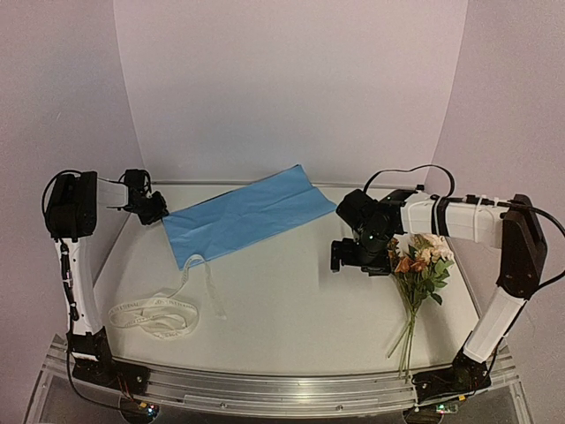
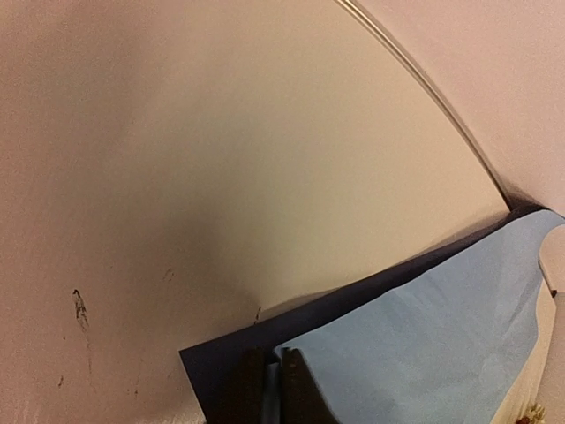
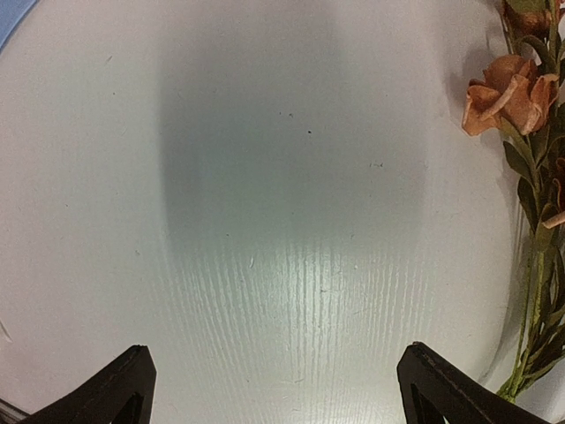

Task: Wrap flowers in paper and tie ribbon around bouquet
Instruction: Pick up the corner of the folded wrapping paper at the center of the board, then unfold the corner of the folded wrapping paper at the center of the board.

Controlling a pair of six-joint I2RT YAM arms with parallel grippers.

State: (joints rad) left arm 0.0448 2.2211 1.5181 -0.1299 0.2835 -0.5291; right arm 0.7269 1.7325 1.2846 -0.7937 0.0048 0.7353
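Note:
The light-blue paper (image 1: 247, 216) lies slanted across the back middle of the table. My left gripper (image 1: 157, 212) is at its left edge. In the left wrist view the paper (image 2: 441, 336) runs between the two dark fingers, and the left gripper (image 2: 274, 382) is shut on its edge near a corner. The flowers (image 1: 422, 265) lie at the right, blooms toward the back and stems toward the front. My right gripper (image 1: 357, 256) hovers just left of the blooms, and in its wrist view the right gripper (image 3: 274, 389) is open over bare table, a peach bloom (image 3: 508, 88) at upper right. The cream ribbon (image 1: 159, 311) lies looped at front left.
One end of the ribbon reaches up to the paper's front-left corner (image 1: 190, 261). The curved white backdrop (image 1: 291, 88) rises behind the table. A metal rail (image 1: 265, 389) runs along the near edge between the arm bases.

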